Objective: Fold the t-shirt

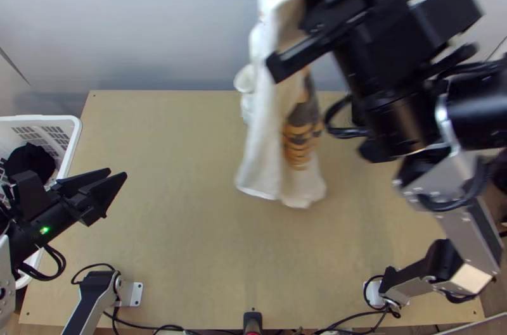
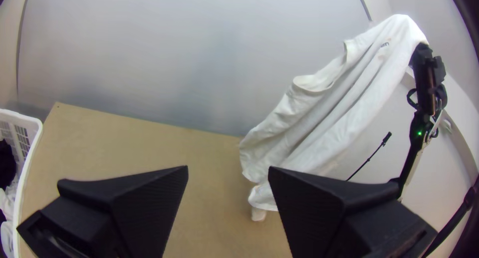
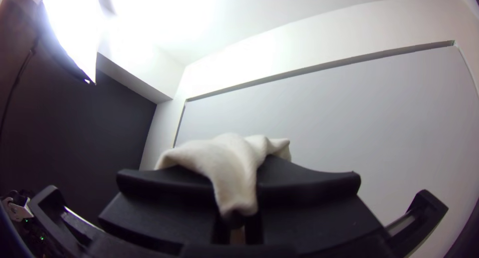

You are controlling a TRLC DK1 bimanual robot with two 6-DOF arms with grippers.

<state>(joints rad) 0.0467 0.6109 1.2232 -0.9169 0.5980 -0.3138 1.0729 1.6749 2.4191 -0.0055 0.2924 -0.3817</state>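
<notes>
While the right gripper is pinching the shirt, the left gripper is gaping; seemingly light and limp, the garment is probably inviting a hold at its lower edge.

White basket at left side of wooden table, containing dark cloth. Grey panel behind. Lamp lit.

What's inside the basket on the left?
The basket holds black cloth and some white stuff. Anything beneath them is covered, so I can't tell what's there.
</notes>
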